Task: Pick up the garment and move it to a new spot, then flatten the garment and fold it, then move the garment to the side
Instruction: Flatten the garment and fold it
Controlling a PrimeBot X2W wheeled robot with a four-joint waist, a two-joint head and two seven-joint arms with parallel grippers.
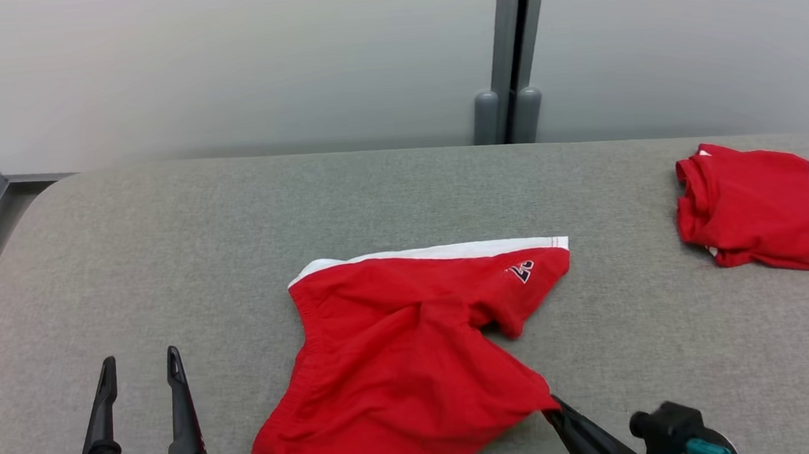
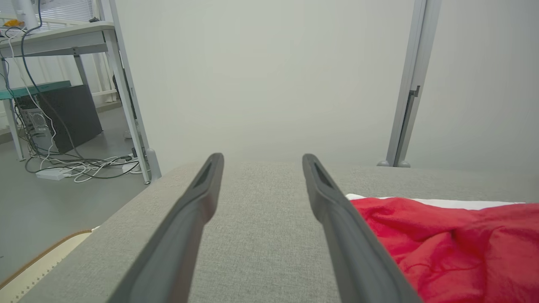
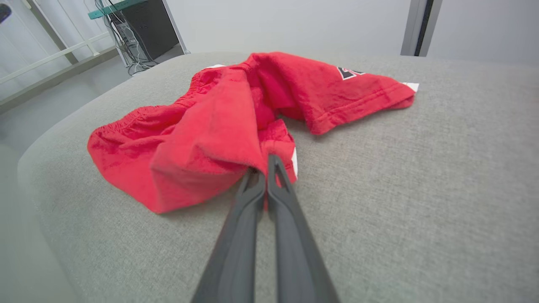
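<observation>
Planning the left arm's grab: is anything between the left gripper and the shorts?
Nothing visible: only bare grey pad lies between the open left gripper and the shorts.

We see our left gripper (image 2: 263,159) with its fingers (image 2: 202,198) spread wide over the grey padded table (image 2: 261,235). Red shorts (image 2: 454,244) with a white edge lie just beside the right-hand finger. Cables (image 2: 84,166) lie under a desk (image 2: 54,40).

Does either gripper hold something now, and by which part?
The right gripper is shut on the red shorts, pinching the hem corner of the near leg. The left gripper is open and holds nothing.
</observation>
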